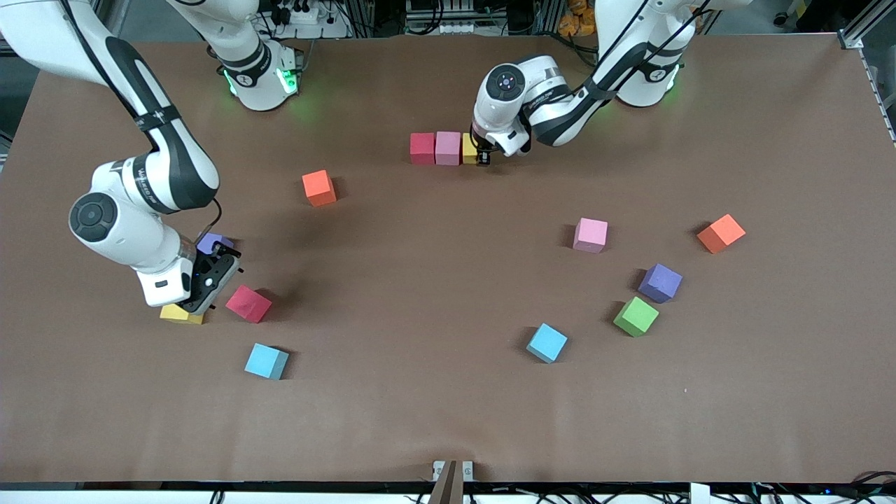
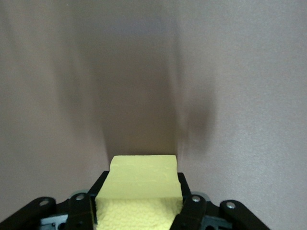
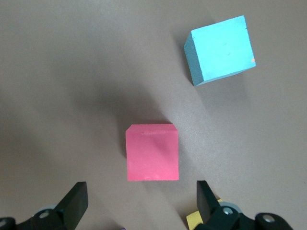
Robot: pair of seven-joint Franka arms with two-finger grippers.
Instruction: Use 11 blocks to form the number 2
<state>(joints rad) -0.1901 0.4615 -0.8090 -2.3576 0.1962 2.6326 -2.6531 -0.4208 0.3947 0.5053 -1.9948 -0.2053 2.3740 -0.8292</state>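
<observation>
1. A row of three touching blocks is set near the robots' bases: red block (image 1: pixel 422 148), pink block (image 1: pixel 448 148), and yellow block (image 1: pixel 470 148), which is clamped.
2. Nearer the front camera than the row, toward the left arm's end, pink (image 1: pixel 591 234), purple (image 1: pixel 660 283), green (image 1: pixel 636 316) and light blue (image 1: pixel 547 343) cubes lie scattered.
3. Toward the right arm's end lie purple (image 1: pixel 211 243), tilted red (image 1: pixel 248 304), yellow (image 1: pixel 179 314) and light blue (image 1: pixel 267 361) cubes.

Two orange cubes rest on the brown surface (image 1: pixel 434 413): one orange cube (image 1: pixel 318 187) toward the right arm's end, the other orange cube (image 1: pixel 721 233) toward the left arm's end.
</observation>
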